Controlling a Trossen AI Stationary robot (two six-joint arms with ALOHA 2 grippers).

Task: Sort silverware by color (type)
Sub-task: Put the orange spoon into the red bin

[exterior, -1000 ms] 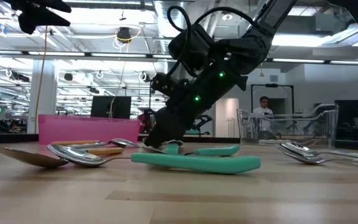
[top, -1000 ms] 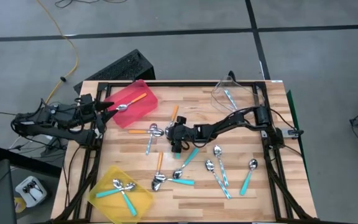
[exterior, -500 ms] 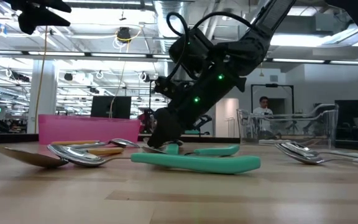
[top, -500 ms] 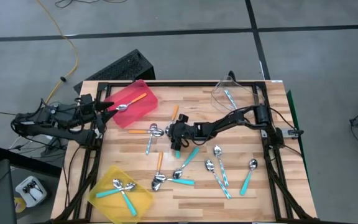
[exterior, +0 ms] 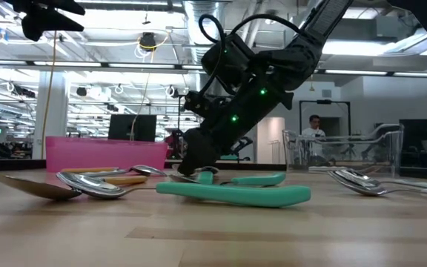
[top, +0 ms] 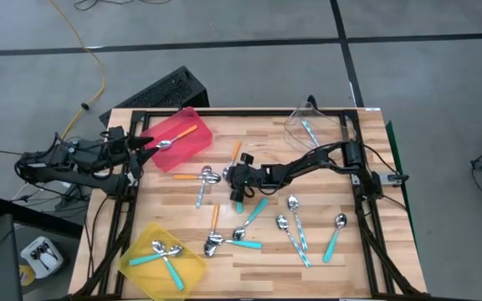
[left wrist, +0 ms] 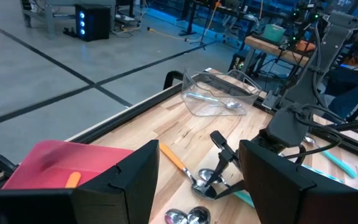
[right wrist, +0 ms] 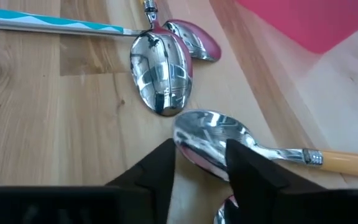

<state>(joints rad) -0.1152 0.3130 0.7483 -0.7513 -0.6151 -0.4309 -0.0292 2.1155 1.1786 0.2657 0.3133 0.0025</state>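
My right gripper [top: 229, 174] is low over the table's middle, its fingers at the bowl of an orange-handled spoon [right wrist: 207, 142] whose handle [top: 235, 151] points to the far edge. Beside it lie a light-blue-handled spoon [right wrist: 160, 68] and another orange-handled spoon [top: 187, 177]. More silverware lies loose: teal spoons [top: 253, 211] and light-blue ones [top: 295, 238]. My left gripper [left wrist: 197, 180] is open at the table's left edge, by the red bin [top: 181, 138]. My right gripper has the orange-handled spoon's bowl [right wrist: 197, 134] between its two fingers [right wrist: 160, 165], one at the tip of the bowl, the other toward the handle. The fingers slant down from the table's right side and lie across the spoon. The spoon rests flat on the table.
The red bin holds an orange-handled spoon [top: 174, 140]. A yellow bin [top: 145, 269] at the near left holds teal spoons. A clear bin [top: 295, 132] at the far right holds a light-blue spoon. Black frame rails run along the table's left and right edges.
My right gripper has stayed over the spoons by the red bin and has rolled a little about its own line. No spoon has moved.
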